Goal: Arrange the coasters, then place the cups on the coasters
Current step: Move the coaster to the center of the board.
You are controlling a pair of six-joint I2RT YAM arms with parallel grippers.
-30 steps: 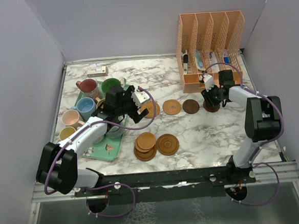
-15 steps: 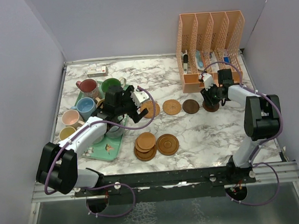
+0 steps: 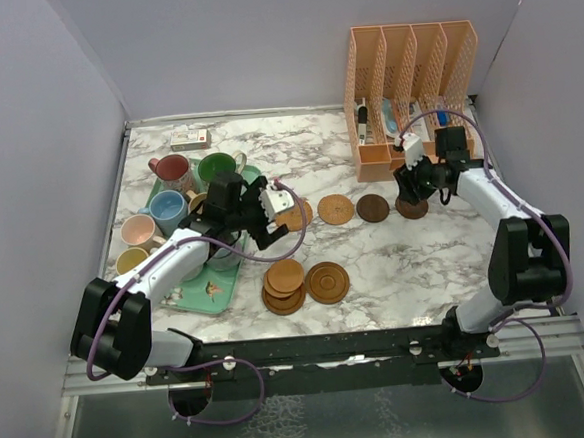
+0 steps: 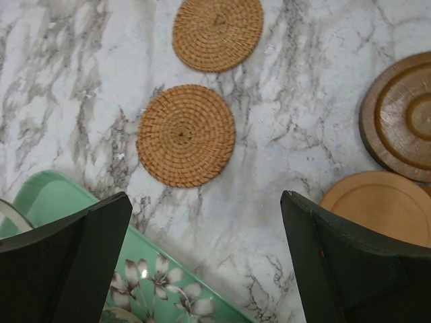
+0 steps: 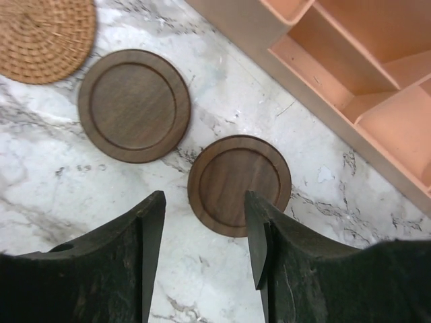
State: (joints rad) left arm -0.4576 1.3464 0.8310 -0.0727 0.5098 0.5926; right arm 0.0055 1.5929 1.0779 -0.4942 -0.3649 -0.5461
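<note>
Marble table (image 3: 405, 261), dark coaster (image 5: 239, 183) beneath right gripper (image 5: 204, 225).

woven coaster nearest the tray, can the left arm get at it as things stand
Probably yes: the left gripper hangs open right by the woven coaster, with nothing lying between them.

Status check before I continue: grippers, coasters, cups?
left gripper: open, empty, near a woven coaster.
right gripper: open, empty, over a dark coaster.
row of coasters: four, flat, apart.
other coasters: bunched at the front, some stacked.
cups: upright, on or beside the tray, none on coasters.
</note>
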